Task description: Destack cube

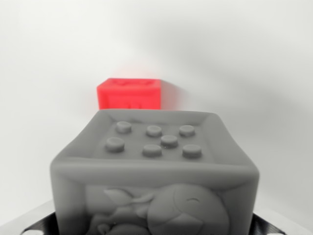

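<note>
A big gray cube [154, 171] is filling the lower middle of the wrist view, sitting very close to the camera. Its top is showing seven little round bumps inside a raised edge. Its front side is showing a puffy raised picture, but I cannot tell what it is. Behind it, a bit to the wrist view's left of the middle, a small red cube [129, 94] is sitting on the white desk [44, 98]. The two cubes are looking apart, not stacked, though the gray one is hiding the red one's bottom edge. At the bottom corners, dark parts of the claw [156, 230] are peeking out on both sides of the gray cube. I cannot tell how wide the claw is standing or if it is squeezing the gray cube.
</note>
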Available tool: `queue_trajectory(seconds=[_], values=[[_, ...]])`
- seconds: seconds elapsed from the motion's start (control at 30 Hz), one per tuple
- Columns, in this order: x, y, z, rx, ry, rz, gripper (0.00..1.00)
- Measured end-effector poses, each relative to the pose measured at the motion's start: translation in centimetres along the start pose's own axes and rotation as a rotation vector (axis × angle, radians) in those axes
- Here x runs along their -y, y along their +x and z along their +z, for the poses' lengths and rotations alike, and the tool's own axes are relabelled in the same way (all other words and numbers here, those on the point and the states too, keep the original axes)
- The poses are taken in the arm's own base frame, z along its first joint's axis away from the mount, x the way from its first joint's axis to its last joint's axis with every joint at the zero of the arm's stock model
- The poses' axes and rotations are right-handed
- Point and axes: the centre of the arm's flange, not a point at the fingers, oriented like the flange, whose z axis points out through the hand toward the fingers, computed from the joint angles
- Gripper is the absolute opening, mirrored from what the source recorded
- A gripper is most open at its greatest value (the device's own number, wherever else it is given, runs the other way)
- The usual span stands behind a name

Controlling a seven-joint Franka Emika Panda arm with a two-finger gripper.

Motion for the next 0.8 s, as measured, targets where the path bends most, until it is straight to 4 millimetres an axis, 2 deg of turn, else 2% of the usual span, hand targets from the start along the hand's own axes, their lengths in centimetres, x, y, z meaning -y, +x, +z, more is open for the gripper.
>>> queue_trajectory(seconds=[0.8], values=[[-2.8, 3.4, 0.6, 0.002, -0.001, 0.071, 0.00]])
